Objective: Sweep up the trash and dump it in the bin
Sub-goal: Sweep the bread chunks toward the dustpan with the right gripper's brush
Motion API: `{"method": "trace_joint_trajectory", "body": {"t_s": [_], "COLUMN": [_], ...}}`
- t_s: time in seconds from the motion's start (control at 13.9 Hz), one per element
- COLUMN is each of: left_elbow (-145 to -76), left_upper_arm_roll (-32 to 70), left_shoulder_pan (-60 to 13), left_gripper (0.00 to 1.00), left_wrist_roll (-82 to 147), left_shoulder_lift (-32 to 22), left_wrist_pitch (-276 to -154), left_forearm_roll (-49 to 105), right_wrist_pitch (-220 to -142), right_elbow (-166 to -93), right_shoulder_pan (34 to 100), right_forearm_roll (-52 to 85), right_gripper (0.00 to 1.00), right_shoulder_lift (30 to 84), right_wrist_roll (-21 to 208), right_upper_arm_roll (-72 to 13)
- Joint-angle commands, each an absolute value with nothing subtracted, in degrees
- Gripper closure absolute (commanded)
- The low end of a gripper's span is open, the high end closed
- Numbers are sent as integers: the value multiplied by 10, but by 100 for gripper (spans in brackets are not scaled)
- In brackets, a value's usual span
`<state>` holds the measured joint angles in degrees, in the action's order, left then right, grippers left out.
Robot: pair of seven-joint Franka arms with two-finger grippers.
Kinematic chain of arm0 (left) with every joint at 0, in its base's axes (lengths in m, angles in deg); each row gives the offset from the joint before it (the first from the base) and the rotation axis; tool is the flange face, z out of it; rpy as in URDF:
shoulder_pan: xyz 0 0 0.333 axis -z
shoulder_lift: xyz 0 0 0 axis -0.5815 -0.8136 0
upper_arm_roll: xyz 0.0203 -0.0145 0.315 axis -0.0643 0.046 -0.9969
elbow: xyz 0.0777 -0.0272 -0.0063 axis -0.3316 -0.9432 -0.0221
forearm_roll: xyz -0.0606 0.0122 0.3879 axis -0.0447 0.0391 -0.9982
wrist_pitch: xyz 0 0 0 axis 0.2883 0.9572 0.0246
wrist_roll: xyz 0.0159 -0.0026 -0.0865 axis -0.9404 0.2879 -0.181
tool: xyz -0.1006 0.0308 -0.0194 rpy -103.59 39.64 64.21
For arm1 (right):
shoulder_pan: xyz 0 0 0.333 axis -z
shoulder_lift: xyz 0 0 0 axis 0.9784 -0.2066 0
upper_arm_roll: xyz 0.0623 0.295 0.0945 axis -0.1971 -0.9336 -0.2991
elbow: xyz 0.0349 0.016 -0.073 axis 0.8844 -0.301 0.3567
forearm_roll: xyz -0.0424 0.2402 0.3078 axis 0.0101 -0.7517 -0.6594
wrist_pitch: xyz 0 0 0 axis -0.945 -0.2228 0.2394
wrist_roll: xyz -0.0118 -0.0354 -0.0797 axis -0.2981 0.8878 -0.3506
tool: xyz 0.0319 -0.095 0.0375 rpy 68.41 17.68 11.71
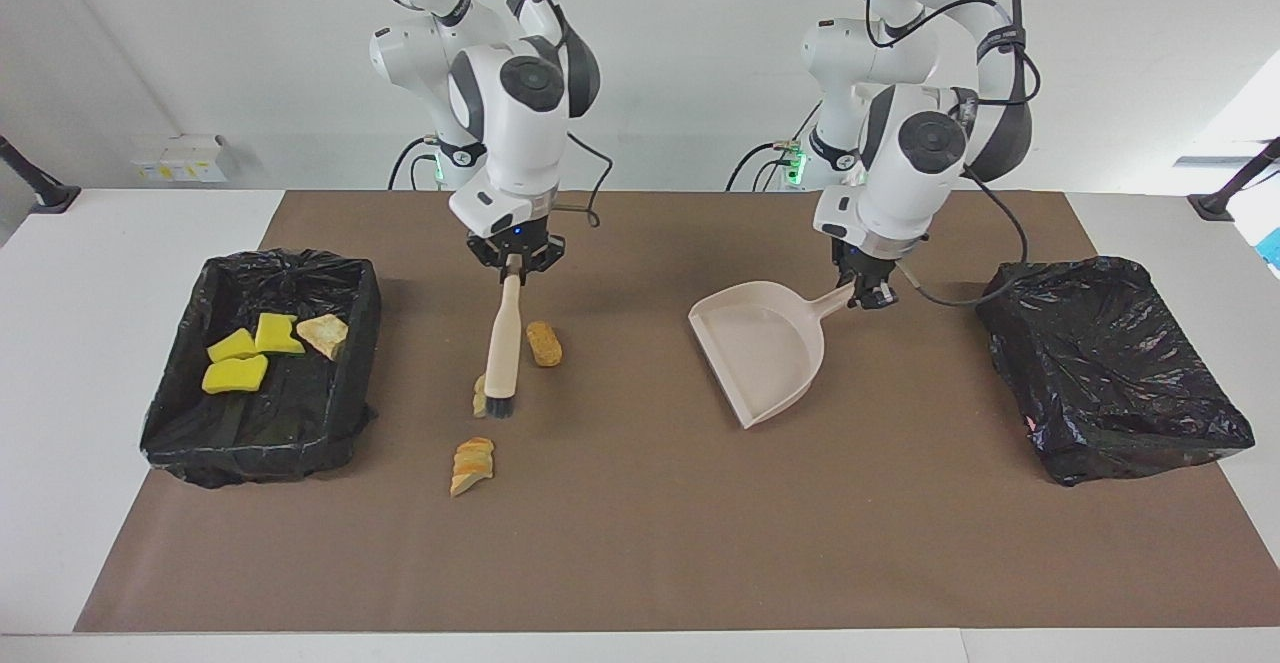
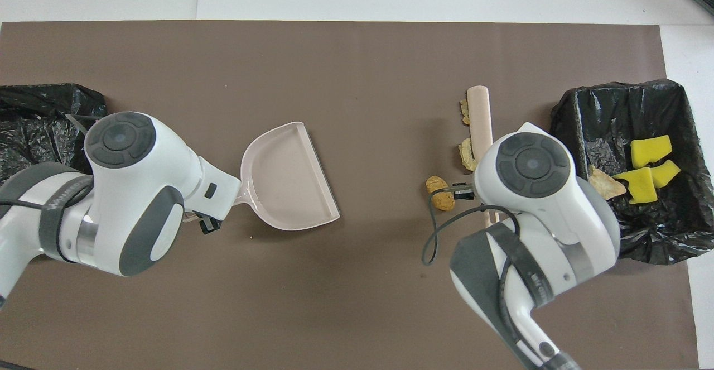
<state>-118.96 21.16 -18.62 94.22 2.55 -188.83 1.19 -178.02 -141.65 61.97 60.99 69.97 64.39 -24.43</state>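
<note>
The right gripper (image 1: 515, 265) is clamped on the brush (image 1: 503, 348), bristles touching the middle bread lump (image 1: 481, 395), around 3 o'clock from it in the facing view. The left gripper (image 1: 868, 290), closed on the dustpan (image 1: 765, 351) handle, holds it toward 3 o'clock from the three loose lumps, mouth facing them, so that's the sweep direction.

The right gripper (image 1: 515, 261) is pointing down, clamping a brush handle, while the left gripper (image 1: 866, 293) is hanging low, pinching a dustpan handle
</note>
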Motion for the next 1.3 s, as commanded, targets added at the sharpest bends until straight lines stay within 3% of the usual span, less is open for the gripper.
{"method": "trace_joint_trajectory", "body": {"t_s": [0.0, 0.29, 0.5, 0.79, 1.22], "left_elbow": [-1210, -1210, -1210, -1212, -1212], "left_upper_arm_roll": [202, 204, 204, 204, 204], "left_shoulder_pan": [-134, -96, -70, -55, -44], "left_gripper": [100, 100, 100, 100, 100], "left_wrist_roll": [836, 742, 636, 613, 615], "left_shoulder_lift": [23, 20, 1, 2, 3], "left_wrist_pitch": [-1943, -1958, -1968, -1969, -1970], "left_forearm_roll": [3, 17, 55, 57, 65], "right_wrist_pitch": [-1827, -1898, -1889, -1832, -1829], "right_elbow": [-1414, -1412, -1421, -1422, -1422], "right_shoulder_pan": [667, 730, 720, 678, 660], "right_forearm_roll": [682, 781, 790, 678, 540], "right_gripper": [100, 100, 100, 100, 100], "right_shoulder_lift": [664, 607, 593, 604, 603], "right_wrist_roll": [722, 849, 856, 860, 847], "right_upper_arm_roll": [-254, -254, -258, -264, -264]}}
